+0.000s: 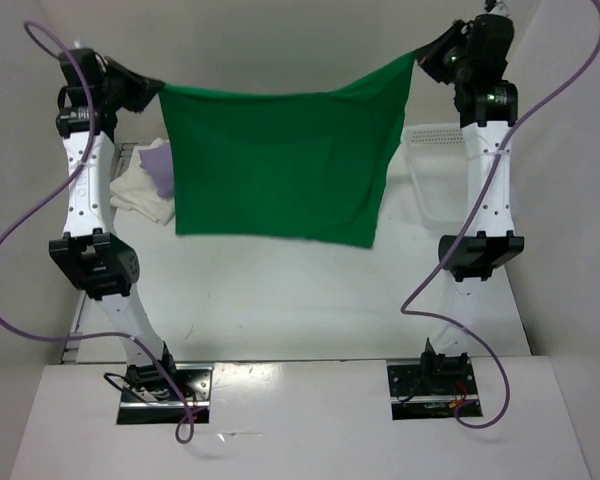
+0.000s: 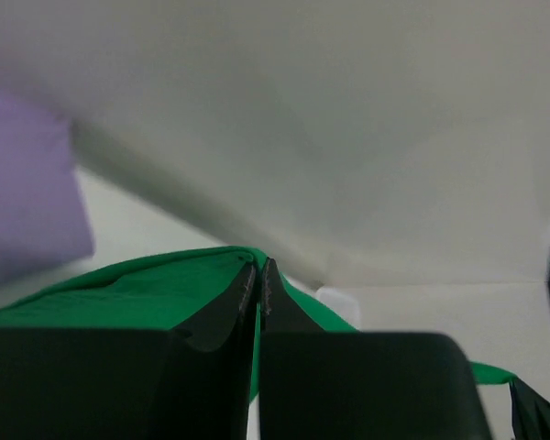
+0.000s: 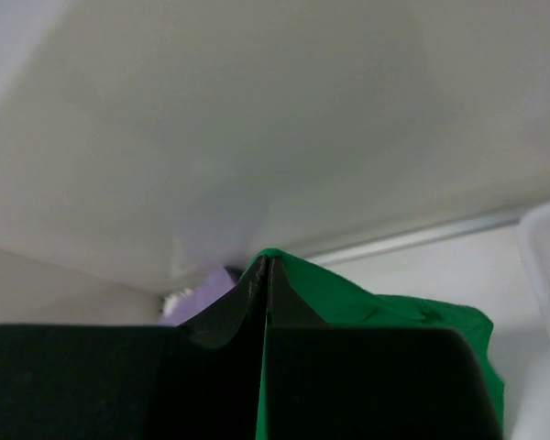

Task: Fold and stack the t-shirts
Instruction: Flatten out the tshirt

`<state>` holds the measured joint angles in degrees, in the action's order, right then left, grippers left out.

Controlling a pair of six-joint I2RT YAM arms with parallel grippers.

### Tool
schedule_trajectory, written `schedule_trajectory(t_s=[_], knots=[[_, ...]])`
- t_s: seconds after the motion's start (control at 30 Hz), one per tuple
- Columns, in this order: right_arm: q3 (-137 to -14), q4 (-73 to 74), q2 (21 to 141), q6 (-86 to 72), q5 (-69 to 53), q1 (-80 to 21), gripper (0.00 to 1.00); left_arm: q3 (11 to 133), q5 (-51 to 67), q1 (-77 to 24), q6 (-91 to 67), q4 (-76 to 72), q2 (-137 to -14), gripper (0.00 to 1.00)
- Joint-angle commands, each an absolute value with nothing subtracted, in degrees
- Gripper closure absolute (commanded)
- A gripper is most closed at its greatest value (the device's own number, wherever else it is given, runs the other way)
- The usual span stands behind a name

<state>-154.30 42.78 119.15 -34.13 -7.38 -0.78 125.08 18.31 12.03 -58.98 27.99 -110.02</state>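
Note:
A bright green t-shirt (image 1: pixel 285 165) hangs spread out in the air over the table, stretched between both arms. My left gripper (image 1: pixel 158 92) is shut on its upper left corner, and the green cloth (image 2: pixel 147 293) wraps round the closed tips (image 2: pixel 258 268). My right gripper (image 1: pixel 420 55) is shut on the upper right corner, with green cloth (image 3: pixel 385 316) draped over its tips (image 3: pixel 265 264). A lavender t-shirt (image 1: pixel 160 165) and a white t-shirt (image 1: pixel 140 195) lie bunched on the table at the far left, partly behind the green one.
A white perforated plastic basket (image 1: pixel 435 170) stands at the right, beside the right arm. The lavender cloth (image 2: pixel 27 192) shows blurred at the left of the left wrist view. Purple cables loop beside both arms.

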Motion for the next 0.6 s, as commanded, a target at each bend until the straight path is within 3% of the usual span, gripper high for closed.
schedule_trajectory(t_s=[0.0,0.1,0.2,0.3,0.4,0.47,0.53,0.57], knots=[[-158.9,31.3,110.8,-39.0,-11.5,2.8,1.0,143.2,17.8,12.5,-60.1,28.2,-112.4,1.0],[-159.0,31.3,107.9,-39.0,-11.5,3.5,1.0,150.3,17.8,13.9,-61.8,27.0,-114.4,1.0],[-151.0,31.3,104.8,-38.5,-12.5,4.8,1.0,161.3,18.3,14.5,-61.7,31.9,-119.3,1.0],[-136.8,32.1,99.8,-35.8,-13.2,4.8,1.0,164.0,17.8,14.5,-58.8,36.5,-121.2,1.0],[-107.7,26.6,89.1,-33.9,-12.6,4.8,1.0,155.5,17.2,13.6,-54.6,38.3,-117.9,1.0],[-97.8,26.0,81.9,-32.9,-11.4,4.8,1.0,143.4,15.2,11.5,-52.0,36.6,-114.8,1.0],[-85.2,25.5,76.0,-32.3,-11.4,4.8,1.0,125.9,14.4,11.0,-51.0,27.3,-104.5,1.0],[-81.5,25.5,74.1,-32.3,-11.4,4.8,1.0,105.2,15.2,11.0,-52.7,15.4,-100.3,1.0]])
